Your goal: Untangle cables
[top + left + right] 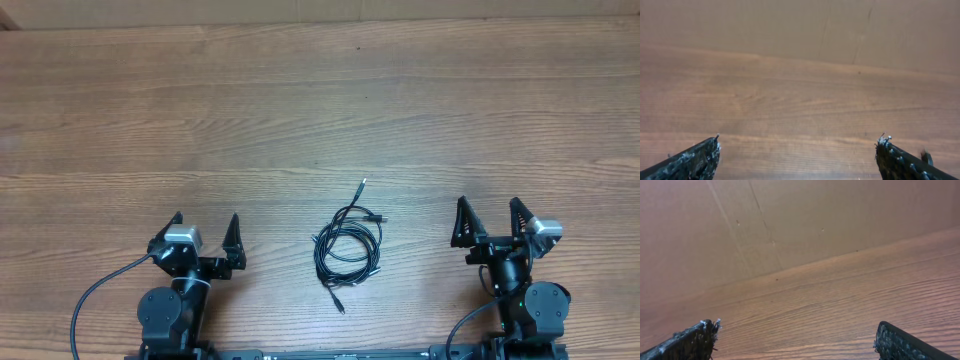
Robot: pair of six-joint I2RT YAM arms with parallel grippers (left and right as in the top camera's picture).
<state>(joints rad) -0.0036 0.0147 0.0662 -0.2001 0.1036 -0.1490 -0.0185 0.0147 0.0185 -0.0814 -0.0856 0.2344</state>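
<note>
A wood-grain table [300,100] is carrying the whole setup, and a plain brown panel [790,220] is standing behind it. The left gripper [206,218] is sitting near the front edge with its fingers spread wide apart and empty. The right gripper [488,202] is sitting likewise, with its fingers apart and gripping nothing. Between the two, well apart from each, the cables [350,247] are lying on the table in a loose overlapping coil, apparently two or three cords. One plug end [362,184] is pointing toward the far side.
</note>
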